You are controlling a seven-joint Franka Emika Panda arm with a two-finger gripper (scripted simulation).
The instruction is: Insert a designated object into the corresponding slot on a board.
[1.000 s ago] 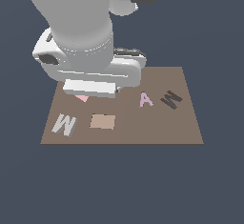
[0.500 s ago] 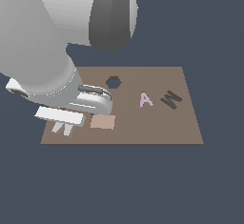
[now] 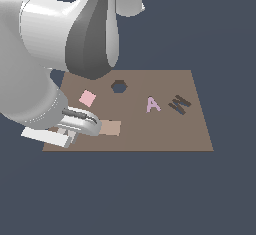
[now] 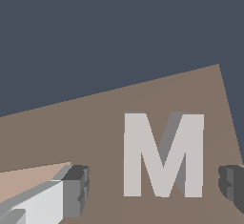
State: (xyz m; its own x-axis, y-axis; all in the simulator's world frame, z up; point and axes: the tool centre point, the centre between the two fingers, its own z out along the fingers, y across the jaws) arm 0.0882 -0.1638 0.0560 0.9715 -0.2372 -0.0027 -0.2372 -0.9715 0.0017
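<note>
The light grey M block (image 4: 163,154) lies flat on the brown board (image 4: 95,123) in the wrist view. My gripper (image 4: 155,187) is open, with one dark fingertip (image 4: 76,189) on either side of the block and clear of it. In the exterior view the gripper (image 3: 66,137) hangs low over the board's (image 3: 150,134) front corner on the exterior view's left, and my arm hides the block. The dark M-shaped slot (image 3: 179,104) is far off on the board's right side in the exterior view.
A lilac letter A (image 3: 153,104) sits beside the slot. A pink square (image 3: 87,98) and a dark hexagonal hole (image 3: 118,86) are further back. A tan rectangle (image 3: 111,128) lies just right of the gripper; it also shows in the wrist view (image 4: 28,175).
My arm has swung from over the board's middle to its front corner on the exterior view's left and come down over the grey M block, which it now hides in that view.
</note>
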